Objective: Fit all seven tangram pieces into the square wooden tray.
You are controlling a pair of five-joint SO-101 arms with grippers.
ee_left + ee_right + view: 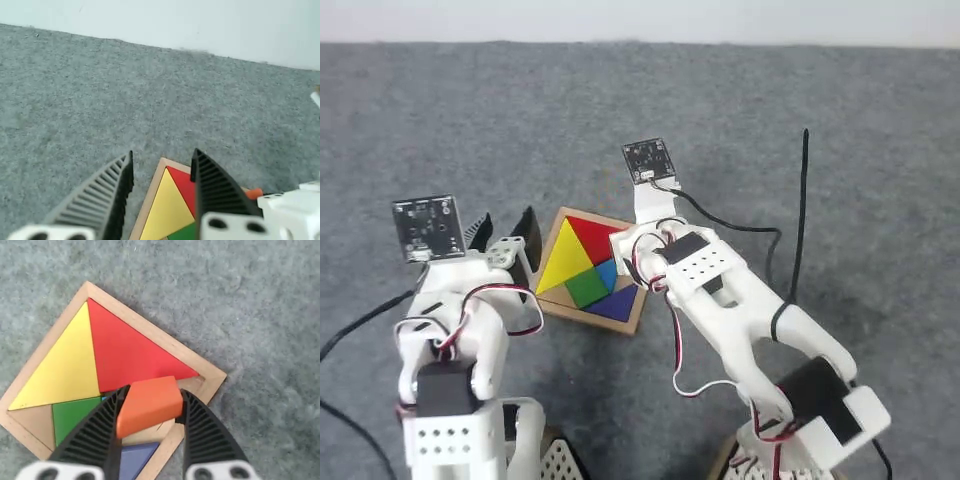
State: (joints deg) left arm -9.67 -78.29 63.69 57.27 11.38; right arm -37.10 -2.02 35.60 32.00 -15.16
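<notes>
1. My right pincer [152,392] is clamped on the orange piece [150,402], one black ribbed finger [100,427] pressed to each side of it
2. The orange piece hangs slightly tilted over a bare patch of wood inside the tray [155,336], just beside a short edge of the red triangle [125,355]; I cannot tell whether it touches the tray floor
3. Lying flat in the tray are the red triangle, the yellow triangle [65,365] edge to edge with it, a green piece [75,415] beneath the yellow one, and a dark blue piece [132,455] near my fingers
4. A bare wooden gap shows in the tray corner next to the green piece
5. In the high view a small light blue piece [608,272] sits between the green and red ones
6. My left pincer [163,154] has its fingers spread apart and grips nothing; it sits just beside the tray's corner where yellow and red meet
7. The tray rests on grey carpet [770,110], between my two arms
8. A black cable [802,200] runs across the carpet beyond my right arm
</notes>
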